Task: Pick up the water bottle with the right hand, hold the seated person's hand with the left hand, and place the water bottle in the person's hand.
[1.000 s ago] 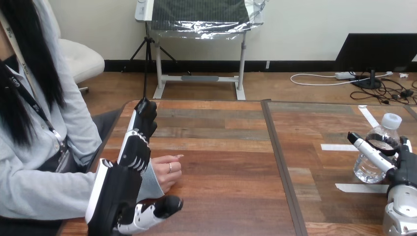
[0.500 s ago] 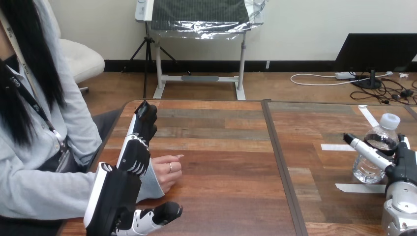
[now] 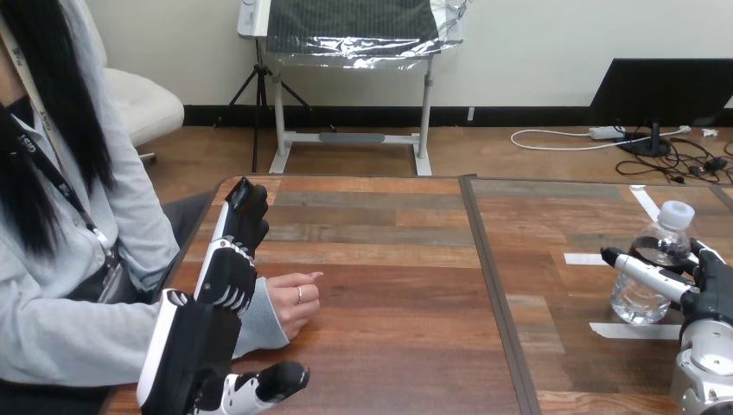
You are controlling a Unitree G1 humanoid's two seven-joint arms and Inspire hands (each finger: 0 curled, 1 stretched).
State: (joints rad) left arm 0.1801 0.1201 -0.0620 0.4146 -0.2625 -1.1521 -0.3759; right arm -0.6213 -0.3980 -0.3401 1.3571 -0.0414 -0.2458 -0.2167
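A clear water bottle [image 3: 638, 298] with a white cap stands at the table's right. My right hand [image 3: 714, 298] is closing on it: the thumb crosses its front and the fingers curl round its far side. The person's hand [image 3: 294, 303] rests on the table at the left, loosely curled, holding nothing. My left hand [image 3: 194, 346] is open over the person's grey sleeve, with straight fingers pointing away along the table's left edge and the thumb sticking out to the right, nearer than the wrist. I cannot tell whether it touches the sleeve.
Strips of white tape [image 3: 635, 329] lie on the table around the bottle. A dark seam [image 3: 493, 285] runs front to back between the two tabletops. The person sits at the table's left edge.
My right hand has nudged the bottle a little to the left. My left hand has drifted slightly left and toward me. The person's hand has stayed still.
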